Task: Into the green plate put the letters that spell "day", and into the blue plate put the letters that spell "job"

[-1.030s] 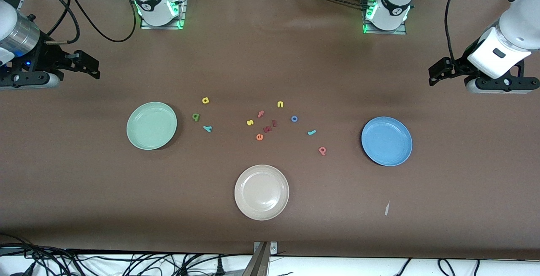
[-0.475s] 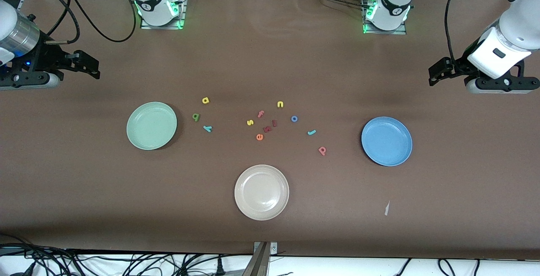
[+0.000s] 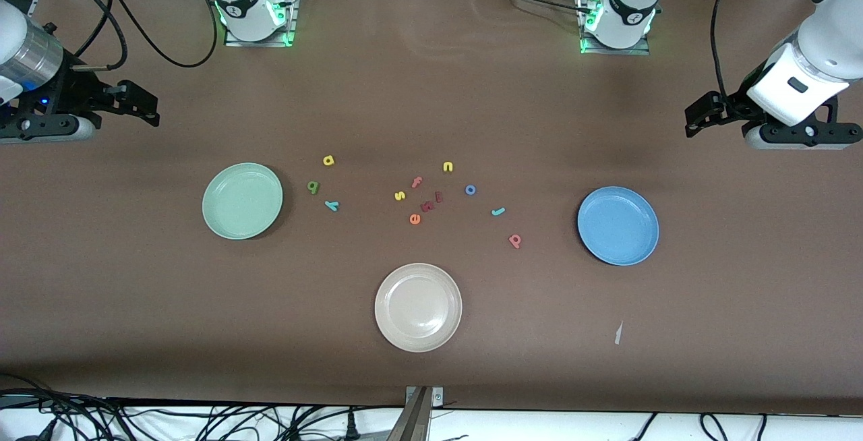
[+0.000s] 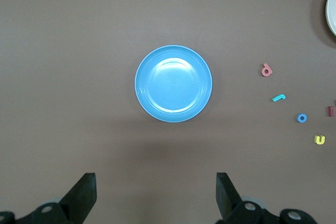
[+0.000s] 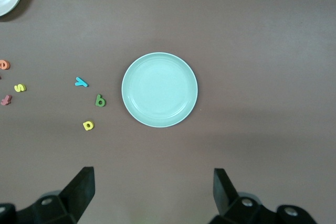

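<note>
Brown table [image 3: 431, 90], left end effector [image 4: 156, 198] wide open, empty, right end effector [image 5: 153, 195] likewise.

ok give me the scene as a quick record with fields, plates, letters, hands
green plate: bare, toward right arm's end
blue plate: bare, toward left arm's end
white plate: bare, nearest the front camera
day letters: a, y on the table beside green plate, d nearer blue plate
job letters: j, o on the table nearer blue plate, b beside green plate
other letters: mid-table cluster
left hand: open, waits above the table by blue plate
right hand: open, waits above the table by green plate
</note>
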Tool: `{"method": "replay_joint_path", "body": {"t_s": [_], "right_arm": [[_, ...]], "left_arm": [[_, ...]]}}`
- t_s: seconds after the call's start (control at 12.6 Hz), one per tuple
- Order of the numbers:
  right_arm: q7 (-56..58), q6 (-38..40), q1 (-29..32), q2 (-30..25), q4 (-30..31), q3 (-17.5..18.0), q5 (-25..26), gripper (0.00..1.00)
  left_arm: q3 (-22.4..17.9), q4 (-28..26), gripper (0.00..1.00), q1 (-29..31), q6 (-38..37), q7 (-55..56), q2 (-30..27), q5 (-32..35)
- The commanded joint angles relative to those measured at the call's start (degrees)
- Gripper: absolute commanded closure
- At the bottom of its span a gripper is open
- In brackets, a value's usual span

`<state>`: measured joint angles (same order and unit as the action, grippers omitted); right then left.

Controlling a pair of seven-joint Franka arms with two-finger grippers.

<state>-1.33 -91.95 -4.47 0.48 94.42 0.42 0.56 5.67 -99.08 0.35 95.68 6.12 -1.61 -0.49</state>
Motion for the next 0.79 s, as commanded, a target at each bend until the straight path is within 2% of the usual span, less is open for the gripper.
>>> {"method": "replay_joint_path", "body": {"t_s": [0.0, 0.24, 0.55, 0.71], "right_arm": [[0.89, 0.64, 0.17, -0.22, -0.20, 0.11, 0.76, 0.00], [0.89, 0.64, 0.26, -0.22, -0.20, 0.11, 0.76, 0.00], [0.97, 0.64, 0.26, -0.22, -0.20, 0.11, 0.76, 0.00], [0.97, 0.64, 0.26, -0.22, -0.20, 0.11, 0.76, 0.00]], "left_arm": [[-0.04, 0.64, 0.00, -0.08, -0.14, -0.84, 0.20, -0.74], [0.13, 0.46, 0.00, -0.17, -0.76, -1.20, 2.83, -0.65], [1.10, 0.81, 0.00, -2.89, -0.32, -1.11, 12.40, -0.56], [1.10, 4.83, 0.00, -6.13, -0.23, -0.23, 16.79, -0.47]]}}
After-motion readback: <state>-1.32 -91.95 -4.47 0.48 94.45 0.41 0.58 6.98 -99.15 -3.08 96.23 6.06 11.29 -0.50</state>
